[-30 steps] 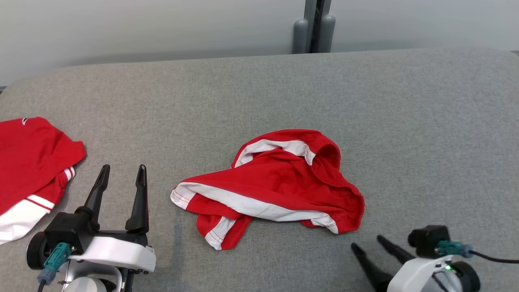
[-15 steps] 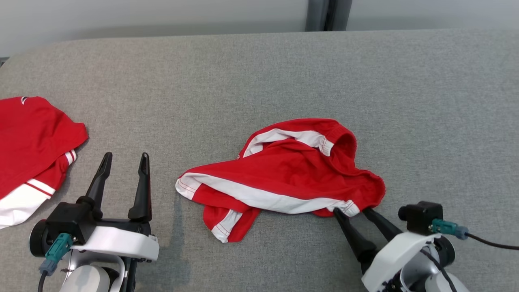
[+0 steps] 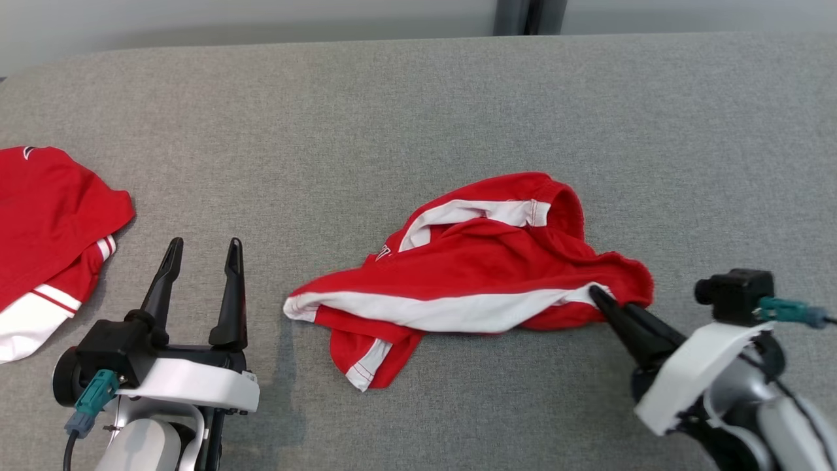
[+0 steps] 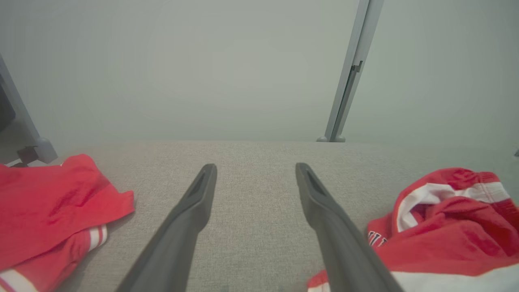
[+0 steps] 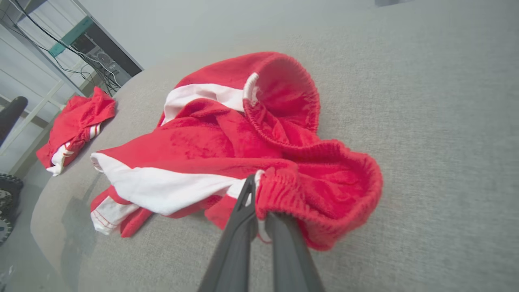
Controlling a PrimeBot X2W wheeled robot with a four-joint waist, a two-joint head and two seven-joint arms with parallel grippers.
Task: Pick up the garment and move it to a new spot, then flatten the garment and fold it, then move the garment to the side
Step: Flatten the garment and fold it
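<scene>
The garment [image 3: 484, 275] was a red pair of shorts with white bands (a bit of lettering showed near one edge), lying crumpled on the grey fabric surface [image 3: 392, 118]. Its gathered elastic waistband gaped open toward the robot's right.

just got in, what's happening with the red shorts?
The right hand is shut on the elastic edge of the crumpled red shorts, which lie on the grey table, not yet lifted. The left hand is open beside them, touching nothing. Another red garment lies at the table's left edge.
</scene>
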